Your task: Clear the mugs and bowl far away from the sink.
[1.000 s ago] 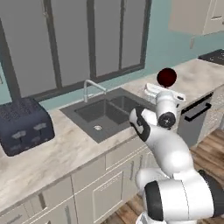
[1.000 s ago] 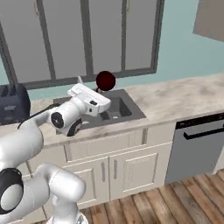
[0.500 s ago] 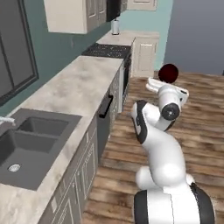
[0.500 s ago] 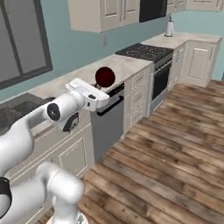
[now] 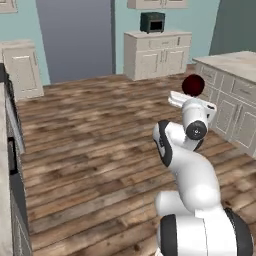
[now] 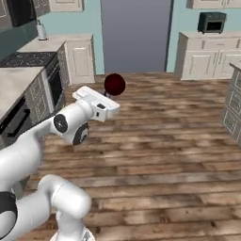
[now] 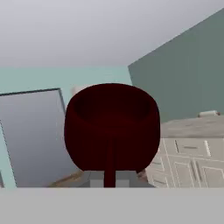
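From behind and to the left I see my arm [image 5: 185, 150] rising over a bare wooden floor [image 5: 90, 145], with the dark red mug [image 5: 192, 85] up at the tool [image 5: 187, 97], clear of any surface. A marbled worktop [image 5: 235, 60] on white cabinets stands just beyond it to the right. A dark microwave [image 5: 152, 22] sits on the far cabinet [image 5: 157, 55].

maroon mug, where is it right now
The maroon mug sits at the gripper, carried above the wooden floor, near the island counter.
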